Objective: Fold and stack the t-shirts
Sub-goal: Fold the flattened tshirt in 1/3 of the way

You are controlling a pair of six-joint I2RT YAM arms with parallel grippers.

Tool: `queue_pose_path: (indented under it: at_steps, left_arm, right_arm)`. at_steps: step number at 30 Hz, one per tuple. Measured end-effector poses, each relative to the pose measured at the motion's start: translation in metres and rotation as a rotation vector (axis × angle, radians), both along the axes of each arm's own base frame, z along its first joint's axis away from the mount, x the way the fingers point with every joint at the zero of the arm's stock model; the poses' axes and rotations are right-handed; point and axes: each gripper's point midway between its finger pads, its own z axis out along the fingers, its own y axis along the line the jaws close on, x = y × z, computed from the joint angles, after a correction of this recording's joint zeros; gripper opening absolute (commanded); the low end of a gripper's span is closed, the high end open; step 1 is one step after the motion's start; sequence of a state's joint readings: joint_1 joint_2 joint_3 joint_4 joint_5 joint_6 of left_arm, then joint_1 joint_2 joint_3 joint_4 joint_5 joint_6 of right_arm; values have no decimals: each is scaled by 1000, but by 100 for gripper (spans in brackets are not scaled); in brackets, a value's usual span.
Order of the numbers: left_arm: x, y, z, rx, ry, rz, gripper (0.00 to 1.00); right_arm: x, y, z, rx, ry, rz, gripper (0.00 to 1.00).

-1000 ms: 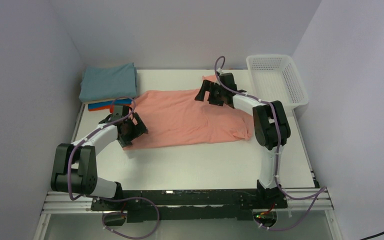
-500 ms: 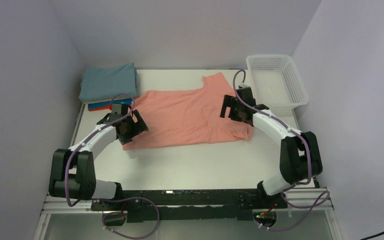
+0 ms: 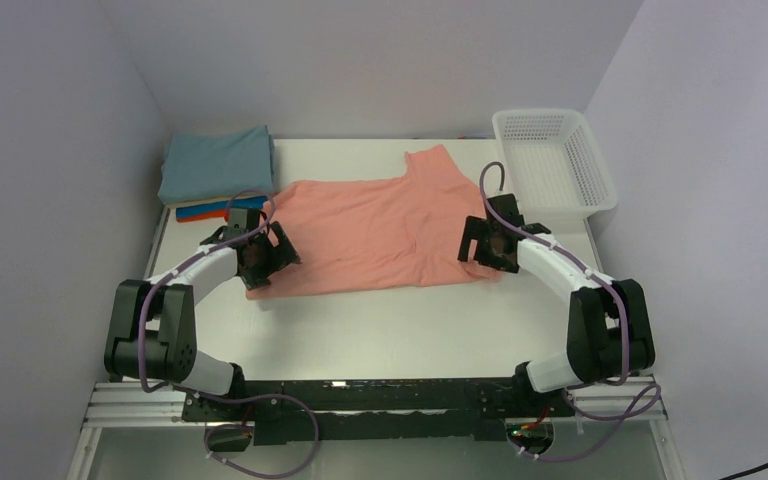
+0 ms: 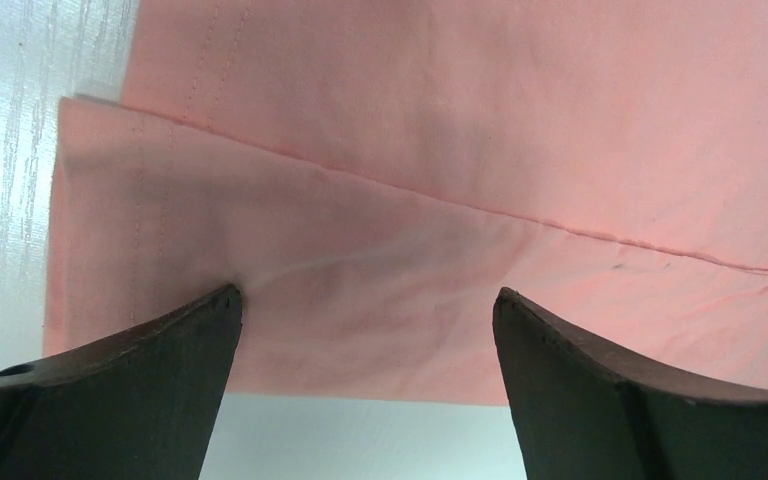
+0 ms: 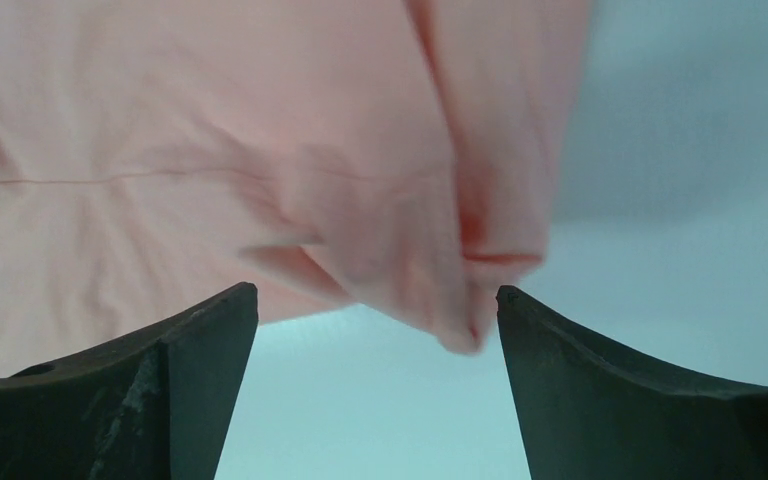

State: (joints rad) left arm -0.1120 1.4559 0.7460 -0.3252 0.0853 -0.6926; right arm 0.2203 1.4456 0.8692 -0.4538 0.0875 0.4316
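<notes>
A salmon-pink t-shirt [image 3: 375, 230] lies spread flat across the middle of the table. My left gripper [image 3: 257, 268] is open over its near left corner; the left wrist view shows the hem [image 4: 360, 280] between the fingers. My right gripper [image 3: 487, 258] is open over the near right corner, where a crumpled sleeve [image 5: 440, 270] sits between the fingers. A stack of folded shirts stands at the back left: teal [image 3: 217, 163] on top, blue [image 3: 240, 203] and orange-red [image 3: 198, 213] edges beneath.
A white plastic mesh basket [image 3: 556, 160] stands at the back right corner, close beside the right arm. White walls close in the table at the back and both sides. The arm bases sit on the rail at the near edge.
My right gripper has swung from the shirt's far right sleeve near the collar down to its near right corner. The far sleeve now lies uncovered. My left gripper has barely moved.
</notes>
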Motion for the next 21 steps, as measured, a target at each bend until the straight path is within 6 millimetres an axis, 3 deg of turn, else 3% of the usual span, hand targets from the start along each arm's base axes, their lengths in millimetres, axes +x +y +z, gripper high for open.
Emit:
queue_pose_path:
  at_steps: [4,8,11,14,18,21]
  left_arm:
    - [0,0,0,2,-1,1,99]
    - [0,1,0,3,1,1,99]
    - [1,1,0,4,2,2,100]
    - [2,0,-1,4,2,2,100]
    - [3,1,-1,8,4,4,100]
    - [6,1,-1,10,5,6,99]
  right_arm:
    - [-24,-20,-9,-72,65,-82,82]
    - [-38,-32,-15,-112,97,-144,65]
    - [-46,-39,-21,-132,121,-183,58]
    - [-46,-46,-25,-149,128,-212,44]
    - [-38,-53,-31,-167,118,-231,37]
    - [-29,-54,-33,-164,101,-203,6]
